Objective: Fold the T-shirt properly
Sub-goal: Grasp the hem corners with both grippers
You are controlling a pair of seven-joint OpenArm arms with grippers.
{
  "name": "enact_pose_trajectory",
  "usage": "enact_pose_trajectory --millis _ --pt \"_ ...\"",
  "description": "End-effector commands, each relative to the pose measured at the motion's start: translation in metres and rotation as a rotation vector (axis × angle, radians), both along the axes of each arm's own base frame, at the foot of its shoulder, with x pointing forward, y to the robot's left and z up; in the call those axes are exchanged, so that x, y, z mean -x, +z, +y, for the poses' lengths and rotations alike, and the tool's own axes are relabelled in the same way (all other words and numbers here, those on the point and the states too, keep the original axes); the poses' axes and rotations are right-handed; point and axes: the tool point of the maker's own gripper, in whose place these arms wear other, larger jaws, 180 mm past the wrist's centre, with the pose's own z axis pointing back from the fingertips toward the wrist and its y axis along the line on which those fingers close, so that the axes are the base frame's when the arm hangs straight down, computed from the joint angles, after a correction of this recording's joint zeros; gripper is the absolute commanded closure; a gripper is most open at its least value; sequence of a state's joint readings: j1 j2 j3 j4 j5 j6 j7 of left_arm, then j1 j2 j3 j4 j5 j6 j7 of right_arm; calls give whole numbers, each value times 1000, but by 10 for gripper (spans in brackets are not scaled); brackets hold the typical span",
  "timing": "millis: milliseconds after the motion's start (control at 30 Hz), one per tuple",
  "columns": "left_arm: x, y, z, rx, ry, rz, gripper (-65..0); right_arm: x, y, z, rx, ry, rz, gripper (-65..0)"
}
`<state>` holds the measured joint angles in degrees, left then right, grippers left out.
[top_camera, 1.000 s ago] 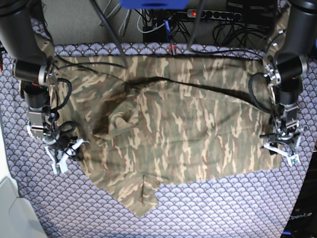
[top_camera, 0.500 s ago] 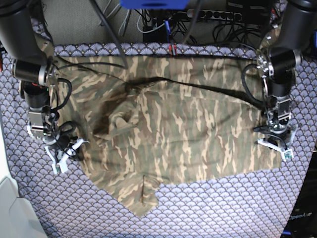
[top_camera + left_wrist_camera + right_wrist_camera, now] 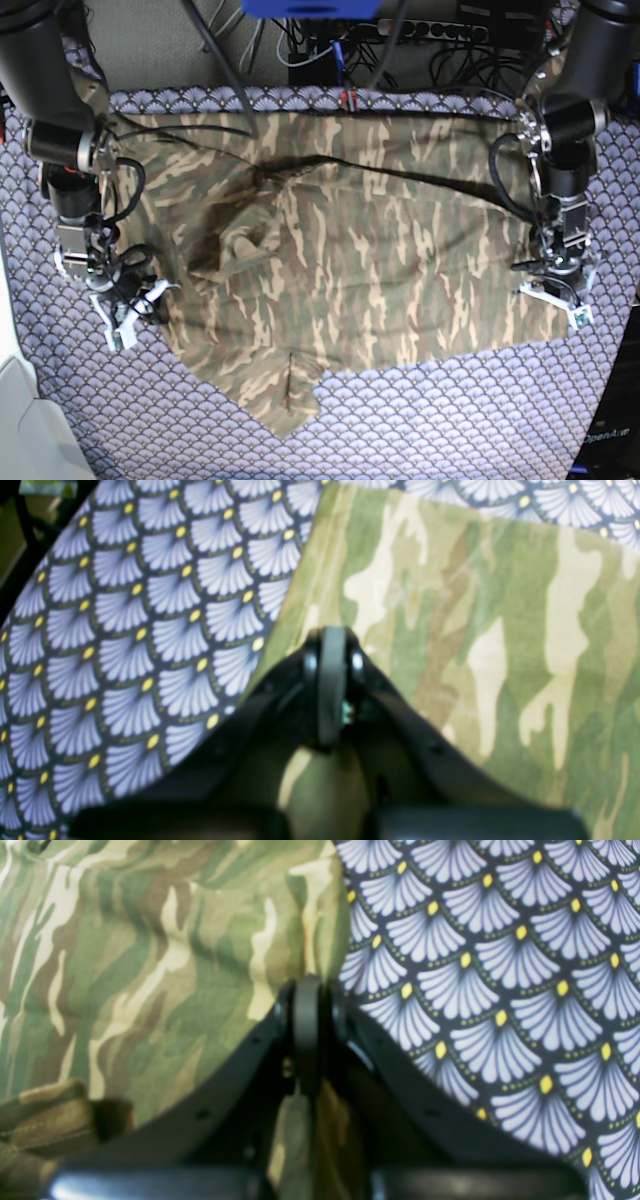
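**Only the right end effector pinched on an edge of the shirt**

We see the T-shirt (image 3: 340, 260) spread across the desk's purple scallop tablecloth (image 3: 480, 420), its long axis running side to side between the arms. Our left end effector (image 3: 557, 288) is empty by the shirt's edge at the base view's right; our right end effector (image 3: 125, 305) is clamped on the opposite edge. The cloth lies inward from each, so we judge the fold must carry both edges together.
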<state>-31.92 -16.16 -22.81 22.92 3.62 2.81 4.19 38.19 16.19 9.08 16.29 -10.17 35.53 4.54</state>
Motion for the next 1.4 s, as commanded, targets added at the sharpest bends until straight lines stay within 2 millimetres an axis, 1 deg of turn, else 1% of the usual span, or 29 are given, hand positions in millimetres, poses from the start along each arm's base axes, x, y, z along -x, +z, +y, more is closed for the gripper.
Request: enact_pose_trajectory --millis 0,33,100,133,200,300,333,367,467,567,700,1167,1367 --pt "-3 10 9 -1 16 12 -10 -7 10 -7 19 3 -11 0" --pt "-3 11 9 14 20 38 -18 -7 10 -7 19 3 -11 0" --pt "-4 26 20 11 30 65 -56 -7 10 -7 21 5 -10 0" --pt "-7 33 22 10 33 63 -82 -7 10 -7 21 5 -10 0" --pt "-11 45 23 7 31 62 -158 -7 10 -7 20 5 -11 0" --pt "-14 48 21 12 -6 66 -278 -7 10 -7 21 5 -10 0" --pt "-15 48 19 15 -21 66 -305 -7 10 -7 21 5 -10 0" --pt "-14 48 21 13 -34 68 -318 -7 10 -7 21 5 -10 0" --pt "-13 43 17 21 -56 78 -317 -7 10 -7 20 5 -11 0" --pt "-6 27 15 51 -43 112 -319 -7 10 -7 20 5 -11 0" --pt "-1 21 16 62 -34 127 -319 -8 11 -7 20 5 -12 0" --pt "0 17 10 69 -49 139 -316 -8 11 -4 17 8 -17 0" --pt "0 17 12 66 -40 134 -316 -7 9 -4 22 10 -9 0"
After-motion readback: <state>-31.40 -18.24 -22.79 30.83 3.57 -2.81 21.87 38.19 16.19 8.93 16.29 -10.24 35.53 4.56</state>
